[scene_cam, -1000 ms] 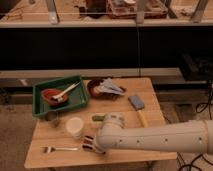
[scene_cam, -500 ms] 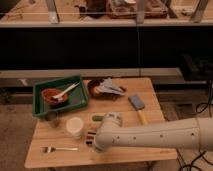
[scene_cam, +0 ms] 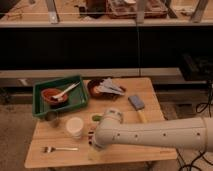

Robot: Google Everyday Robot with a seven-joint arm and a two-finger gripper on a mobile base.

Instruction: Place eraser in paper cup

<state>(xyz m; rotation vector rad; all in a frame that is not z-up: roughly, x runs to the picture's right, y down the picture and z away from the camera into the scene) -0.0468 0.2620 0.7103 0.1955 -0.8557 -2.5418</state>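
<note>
The robot's white arm (scene_cam: 155, 134) stretches from the right across a pale wooden table (scene_cam: 150, 100). Its gripper (scene_cam: 92, 141) is low over the near middle of the top, just right of the upright paper cup (scene_cam: 75, 127). The claw stands spread wide, with no hold on anything to be made out. The eraser (scene_cam: 91, 134), a dark-and-red sliver half hidden by the wrist, lies at the claw. Its long axis seems to run from the table's near edge toward the far one. A green tray (scene_cam: 38, 104) sits at the far left. A dark workbench (scene_cam: 100, 24) fills the background above a grey floor (scene_cam: 15, 130).
</note>
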